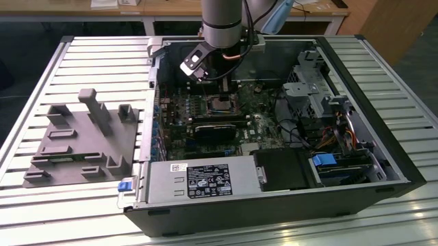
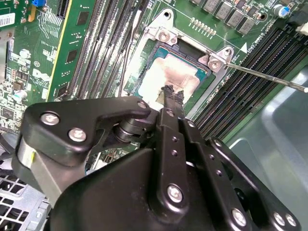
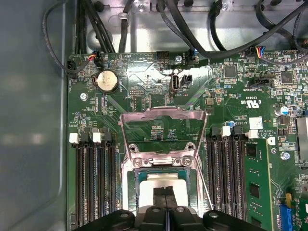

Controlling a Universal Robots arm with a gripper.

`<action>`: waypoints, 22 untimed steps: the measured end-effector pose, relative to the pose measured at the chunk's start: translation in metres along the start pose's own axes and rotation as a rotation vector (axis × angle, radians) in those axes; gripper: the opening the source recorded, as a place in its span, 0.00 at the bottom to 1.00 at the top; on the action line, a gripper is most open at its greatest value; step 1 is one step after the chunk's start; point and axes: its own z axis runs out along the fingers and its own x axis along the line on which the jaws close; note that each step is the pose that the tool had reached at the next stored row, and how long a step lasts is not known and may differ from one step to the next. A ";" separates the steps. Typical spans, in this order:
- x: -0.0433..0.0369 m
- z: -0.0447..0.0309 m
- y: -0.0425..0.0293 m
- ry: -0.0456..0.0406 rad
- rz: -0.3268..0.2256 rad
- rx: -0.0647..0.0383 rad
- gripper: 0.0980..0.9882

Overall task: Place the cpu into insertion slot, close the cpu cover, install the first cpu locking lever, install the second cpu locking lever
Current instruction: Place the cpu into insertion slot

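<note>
We judge the task to be at its first step, nearly done: the cpu (image 3: 166,180) lies flat inside the slot (image 3: 131,185), silver top up, and looks seated, though we cannot tell whether it is fully down. The gripper (image 3: 166,192) hangs straight over it with its two fingers pressed together, nothing between them, and the tips sit on or just above the cpu's top; contact we cannot confirm. The cover (image 3: 163,113) is still swung open, lying back from the slot so that the green board (image 3: 144,77) shows through its window, so closing it is left to do. A thin lever (image 2: 269,78) juts out free beside the slot, unlatched, so by our reading both lever steps are also left. In the exterior view the arm reaches down into an open black case (image 1: 274,210) lying on its side on a slatted metal table (image 1: 89,56). A grey power supply (image 1: 164,184) fills the case's near edge, and a grey jig (image 1: 82,143) sits on the table at the exterior view's left. Wooden desks (image 1: 171,7) stand behind
</note>
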 end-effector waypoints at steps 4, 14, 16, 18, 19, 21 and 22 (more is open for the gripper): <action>0.0000 0.0001 0.0001 -0.0001 0.000 0.003 0.00; 0.0001 -0.0016 0.0014 -0.0028 -0.001 0.048 0.00; 0.0000 -0.0055 0.0018 -0.0028 -0.001 0.048 0.00; 0.0000 -0.0096 0.0022 -0.0028 -0.001 0.048 0.00; 0.0000 -0.0115 0.0023 -0.0029 -0.001 0.048 0.00; 0.0000 -0.0164 0.0028 -0.0028 -0.001 0.048 0.00; 0.0000 -0.0187 0.0030 -0.0028 -0.001 0.048 0.00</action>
